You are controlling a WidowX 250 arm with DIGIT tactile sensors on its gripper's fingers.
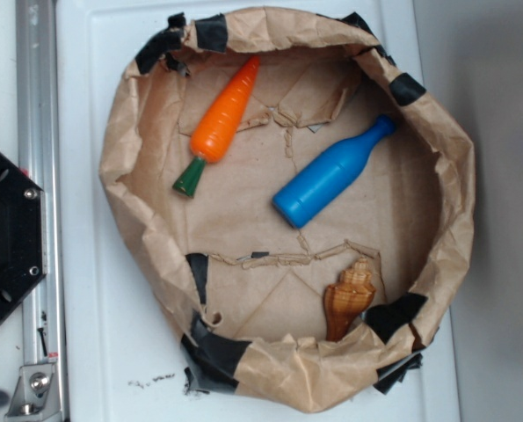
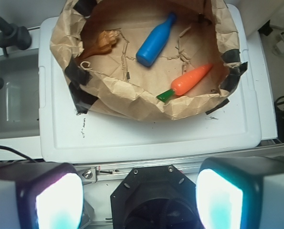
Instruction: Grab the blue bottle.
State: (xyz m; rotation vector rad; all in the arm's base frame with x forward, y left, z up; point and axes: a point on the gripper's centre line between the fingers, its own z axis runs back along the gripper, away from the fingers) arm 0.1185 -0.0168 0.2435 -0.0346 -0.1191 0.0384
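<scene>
The blue bottle (image 1: pixel 333 172) lies on its side inside the brown paper nest (image 1: pixel 437 132), near centre, neck toward the rim, well apart from the orange carrot (image 1: pixel 223 114) and the shell (image 1: pixel 349 297). It appears to be smooth, rigid plastic: likely light, stiff and slippery, prone to roll. Recommended hold is across the wide cylindrical body, not the tapered neck. The end effector (image 2: pixel 139 198) stands wide open and empty, well short of the nest, over the white counter (image 2: pixel 146 136) edge.
</scene>
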